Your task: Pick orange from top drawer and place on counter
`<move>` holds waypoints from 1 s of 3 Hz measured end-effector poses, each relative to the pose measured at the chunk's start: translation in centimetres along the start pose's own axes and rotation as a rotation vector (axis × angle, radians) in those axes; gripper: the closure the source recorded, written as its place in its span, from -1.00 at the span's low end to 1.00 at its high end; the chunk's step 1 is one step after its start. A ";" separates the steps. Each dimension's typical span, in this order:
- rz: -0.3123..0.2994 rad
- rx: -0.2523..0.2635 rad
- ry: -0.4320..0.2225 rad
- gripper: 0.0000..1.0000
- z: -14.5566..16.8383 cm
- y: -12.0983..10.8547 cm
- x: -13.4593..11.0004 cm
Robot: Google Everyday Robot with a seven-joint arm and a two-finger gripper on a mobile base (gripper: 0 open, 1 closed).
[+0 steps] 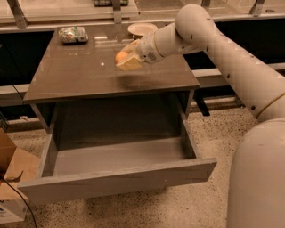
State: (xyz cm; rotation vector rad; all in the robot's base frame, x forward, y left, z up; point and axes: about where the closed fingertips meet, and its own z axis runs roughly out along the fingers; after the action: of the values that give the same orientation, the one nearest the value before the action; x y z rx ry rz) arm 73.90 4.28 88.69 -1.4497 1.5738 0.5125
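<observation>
My gripper (124, 57) is opening around the orange (120, 56), a small round fruit between the tan fingers (132, 63). It holds the fruit just above the middle of the counter (80, 75), a glossy grey-brown top, with a shadow right below it. The top drawer (118, 176) is pulled wide open in front of the counter, and its inside shows nothing in it. My white arm reaches in from the right.
A wrapped snack bag (72, 34) lies at the counter's back left. A pale bowl (141, 29) sits at the back, just behind my gripper. A cardboard box (13, 178) stands on the floor at the left. A pale ledge with metal posts (116, 10) runs behind.
</observation>
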 end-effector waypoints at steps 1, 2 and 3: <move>0.036 -0.040 -0.004 0.04 1.1 1.3 2.3; 0.069 -0.044 -0.006 -0.42 3.4 2.4 3.8; 0.121 -0.035 -0.011 -0.88 6.2 4.1 3.0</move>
State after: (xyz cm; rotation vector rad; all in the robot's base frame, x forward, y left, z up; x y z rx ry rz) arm 72.41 8.41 82.02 -1.3813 1.6585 0.6205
